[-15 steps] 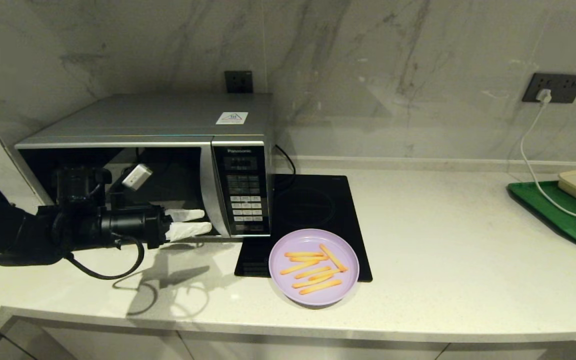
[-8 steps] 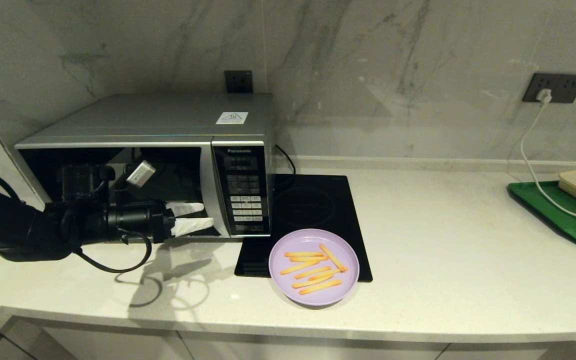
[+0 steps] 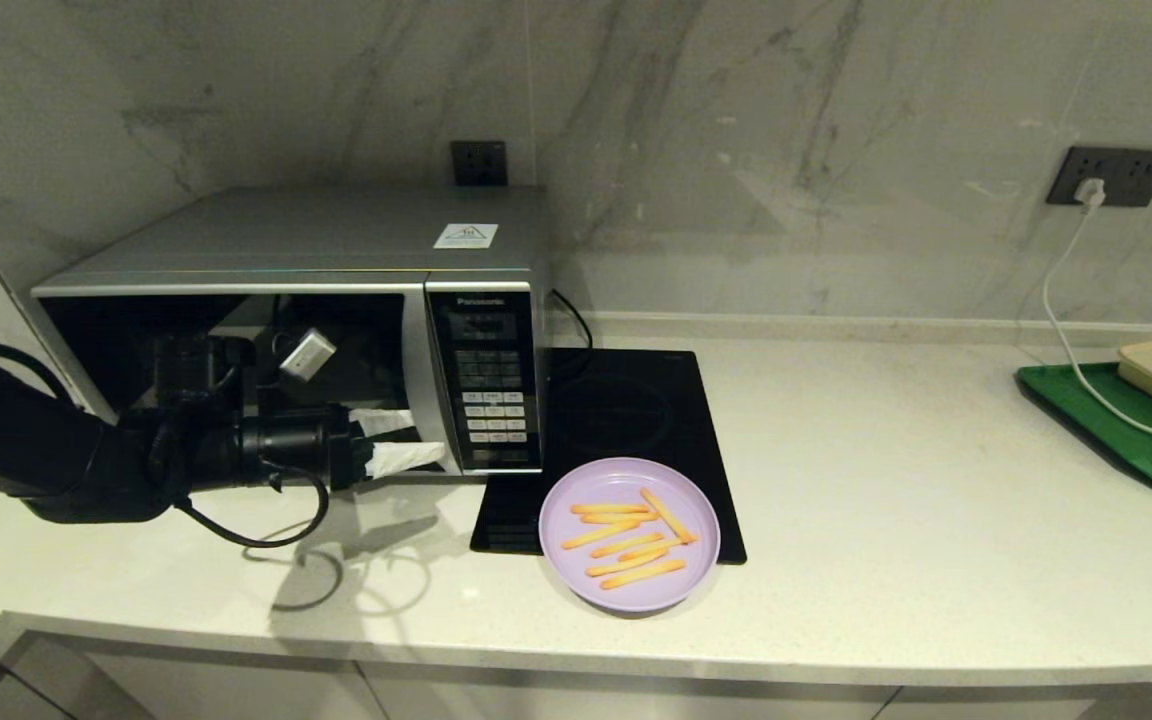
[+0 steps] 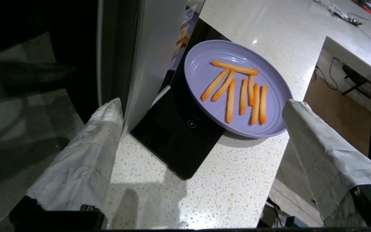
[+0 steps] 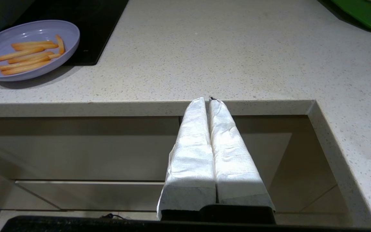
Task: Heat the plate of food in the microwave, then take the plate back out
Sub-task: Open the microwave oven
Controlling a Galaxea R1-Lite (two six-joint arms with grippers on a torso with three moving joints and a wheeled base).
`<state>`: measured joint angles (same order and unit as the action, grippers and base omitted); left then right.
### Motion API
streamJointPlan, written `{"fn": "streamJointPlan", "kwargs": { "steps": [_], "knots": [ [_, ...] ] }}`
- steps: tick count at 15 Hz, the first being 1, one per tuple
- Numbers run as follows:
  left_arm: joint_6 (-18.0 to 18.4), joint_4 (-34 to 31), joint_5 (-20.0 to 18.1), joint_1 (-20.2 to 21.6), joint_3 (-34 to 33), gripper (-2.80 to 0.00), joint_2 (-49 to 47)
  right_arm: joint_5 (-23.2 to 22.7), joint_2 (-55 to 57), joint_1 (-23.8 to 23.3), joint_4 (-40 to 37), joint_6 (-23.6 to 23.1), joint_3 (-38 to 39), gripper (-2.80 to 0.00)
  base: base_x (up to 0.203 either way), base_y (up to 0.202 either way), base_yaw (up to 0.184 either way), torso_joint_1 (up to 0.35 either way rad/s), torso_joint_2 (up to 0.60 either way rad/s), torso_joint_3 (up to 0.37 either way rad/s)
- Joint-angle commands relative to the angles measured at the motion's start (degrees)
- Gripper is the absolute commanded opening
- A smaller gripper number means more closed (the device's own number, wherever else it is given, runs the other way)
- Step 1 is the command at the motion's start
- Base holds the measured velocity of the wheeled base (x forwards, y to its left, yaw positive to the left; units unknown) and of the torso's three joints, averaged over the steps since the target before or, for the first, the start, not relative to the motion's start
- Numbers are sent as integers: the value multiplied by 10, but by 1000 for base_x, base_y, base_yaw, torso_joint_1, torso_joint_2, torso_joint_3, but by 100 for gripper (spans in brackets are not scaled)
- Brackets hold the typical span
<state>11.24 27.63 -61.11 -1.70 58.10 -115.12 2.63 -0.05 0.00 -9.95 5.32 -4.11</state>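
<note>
**Left gripper at the microwave door, plate waiting outside**

The left gripper is low in front of the large silver microwave with dark glass door, close to the curved silver strip at the door's right edge. Its white-wrapped fingers are spread wide; one of them lies against the glass beside that strip, the other is out in free air, and nothing is between them. The door looks closed to me.

The round lilac plastic plate with thin orange fries stands outside on the counter, partly over the front corner of the flat black induction hob and just right of the keypad panel.

I judge the step in hand is opening the door. To do it well, the finger should hook firmly behind the door edge and pull along the hinge arc (not straight back), so the microwave does not slide.

The right gripper is parked below the counter edge, fingers pressed together, holding nothing.
</note>
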Motion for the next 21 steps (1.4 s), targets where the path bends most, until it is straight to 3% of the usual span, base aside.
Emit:
{"fn": "streamJointPlan", "kwargs": {
  "steps": [1, 10, 14, 21],
  "knots": [
    [2, 1, 2, -8, 12, 0, -10, 0, 0, 1, -1, 0, 0, -280, 0, 0, 0, 0, 0, 0],
    [-4, -6, -5, -11, 41, 0, -39, 0, 0, 0, -1, 0, 0, -280, 0, 0, 0, 0, 0, 0],
    [-52, -7, -45, -11, 45, 0, -54, 0, 0, 0, -1, 0, 0, -280, 0, 0, 0, 0, 0, 0],
    [-54, -68, -103, 25, 14, 0, -27, 0, 0, 0, -1, 0, 0, -280, 0, 0, 0, 0, 0, 0]
  ]
}}
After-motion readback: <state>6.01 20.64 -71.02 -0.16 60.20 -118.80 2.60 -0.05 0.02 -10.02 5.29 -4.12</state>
